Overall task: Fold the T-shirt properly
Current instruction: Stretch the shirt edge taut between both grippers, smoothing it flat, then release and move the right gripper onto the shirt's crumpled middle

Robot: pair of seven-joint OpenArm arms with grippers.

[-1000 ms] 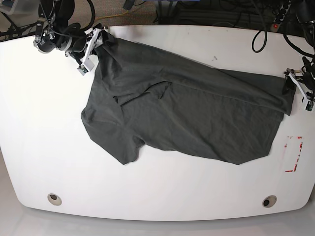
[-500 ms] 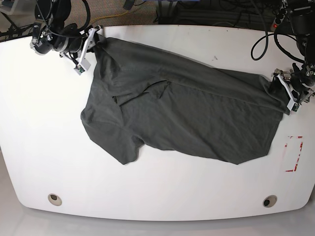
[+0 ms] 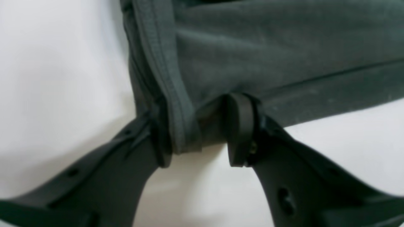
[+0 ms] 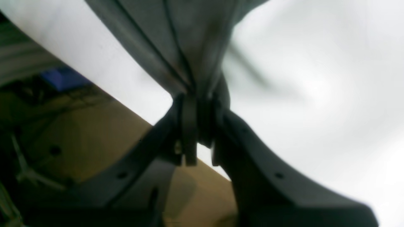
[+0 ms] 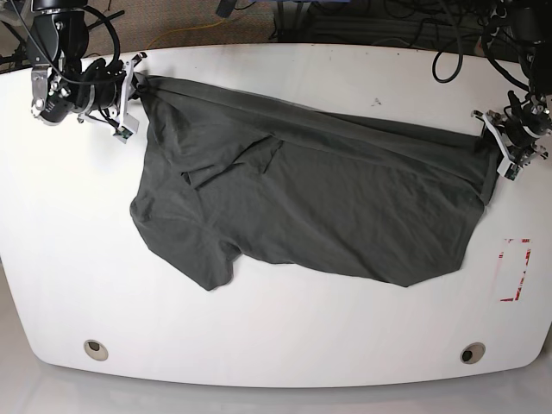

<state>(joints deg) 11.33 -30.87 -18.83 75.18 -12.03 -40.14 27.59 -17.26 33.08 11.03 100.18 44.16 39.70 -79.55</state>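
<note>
Presently the T-shirt (image 5: 302,203) lies spread across the white table (image 5: 276,336), filling the far and middle part of the top and running from the far left corner to the right edge. Its far edge is drawn in a fairly straight line between the two grippers; the near edge is irregular, with one sleeve (image 5: 185,250) hanging toward the front on the left and a pointed corner of the hem (image 5: 405,280) toward the front on the right. A small fold or opening (image 5: 259,153) shows in the cloth left of centre.

The right gripper (image 4: 197,132) is closed on the T-shirt at the far left corner of the table in the base view; in the right wrist view its fingers (image 4: 189,126) press together on a gathered bunch of fabric, and the table edge with the floor below is directly beside the grip. The left gripper (image 3: 195,129) is at the right edge in the base view; in the left wrist view the hemmed corner sits between its fingertips (image 3: 240,126), both of which touch the cloth, but it does not grip the T-shirt yet: the jaws are still partly open and closing on the hem.

Open room: a strip along the near edge of the table is bare white surface, with two round grommets (image 5: 96,348) near the front edge. A red-outlined rectangle (image 5: 515,269) is marked on the top near the right edge, just clear of the cloth. Cables (image 5: 448,60) lie beyond the far edge.
</note>
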